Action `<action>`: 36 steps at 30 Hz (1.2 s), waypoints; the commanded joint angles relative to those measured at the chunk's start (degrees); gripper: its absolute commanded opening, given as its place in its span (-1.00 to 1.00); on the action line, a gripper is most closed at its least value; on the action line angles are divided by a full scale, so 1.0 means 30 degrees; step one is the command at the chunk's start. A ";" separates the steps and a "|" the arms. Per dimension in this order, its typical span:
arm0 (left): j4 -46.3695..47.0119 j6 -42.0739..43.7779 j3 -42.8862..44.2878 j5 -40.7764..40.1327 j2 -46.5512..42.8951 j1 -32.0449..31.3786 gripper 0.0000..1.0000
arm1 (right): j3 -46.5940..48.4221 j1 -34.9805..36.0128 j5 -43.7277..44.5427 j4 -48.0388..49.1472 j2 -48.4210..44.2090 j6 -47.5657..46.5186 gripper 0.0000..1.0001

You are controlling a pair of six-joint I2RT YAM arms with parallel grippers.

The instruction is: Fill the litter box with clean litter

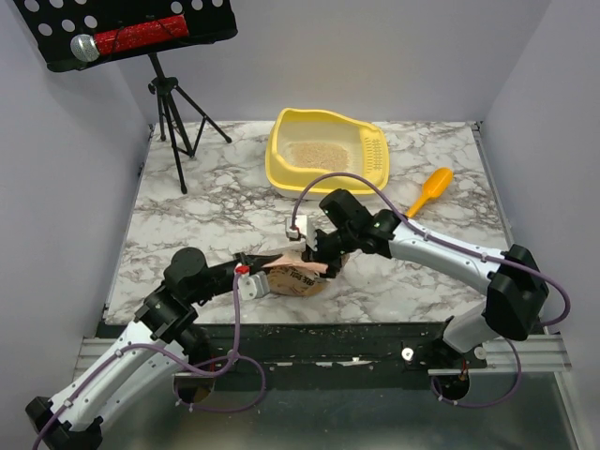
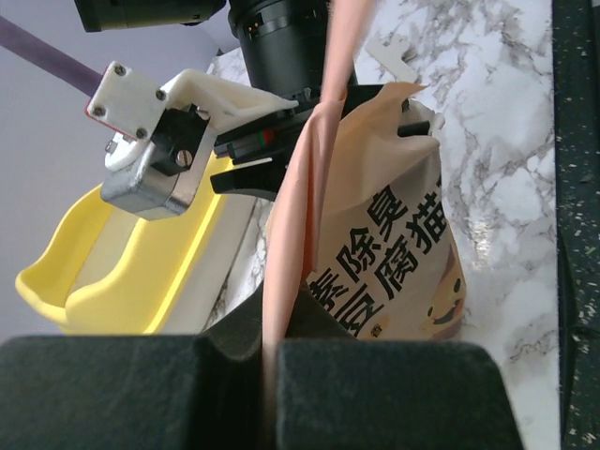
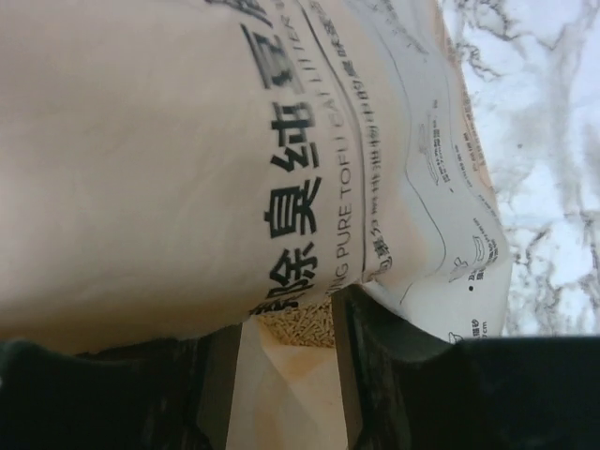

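Between your left gripper's (image 2: 272,375) closed jaws sits a thin pink edge of the bag (image 2: 394,244), pinched, probably to steady its mouth. Just ahead, your right gripper (image 3: 281,319) has jaws partly apart around a fold of the bag; you cannot tell whether they pinch it. Clean litter (image 3: 300,328) shows in that gap. Beyond both grippers, apart from the bag, the litter box (image 1: 274,164) holds a thin patch of litter. Bare table (image 1: 206,206) lies between for lifting. An orange scoop (image 1: 429,190) rests right of the box.
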 commanded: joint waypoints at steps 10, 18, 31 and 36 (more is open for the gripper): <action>0.3556 0.4030 0.2609 -0.5947 0.1830 -0.0213 -0.83 | 0.1706 -0.0208 0.9216 0.2780 0.1612 0.3544 0.30; 0.0446 0.7143 0.6245 -0.3235 0.4266 0.2857 -0.92 | 0.1269 -0.0150 0.9751 0.5915 0.1526 0.6768 0.32; 0.2838 0.4923 0.4995 -0.0504 0.4708 0.5060 -0.99 | 0.0799 0.0378 0.9661 0.7091 0.1787 0.7941 0.33; 0.5861 0.2812 0.1624 -0.2523 0.3654 0.4944 -0.89 | 0.0797 0.0378 0.9367 0.7179 0.2140 0.8323 0.33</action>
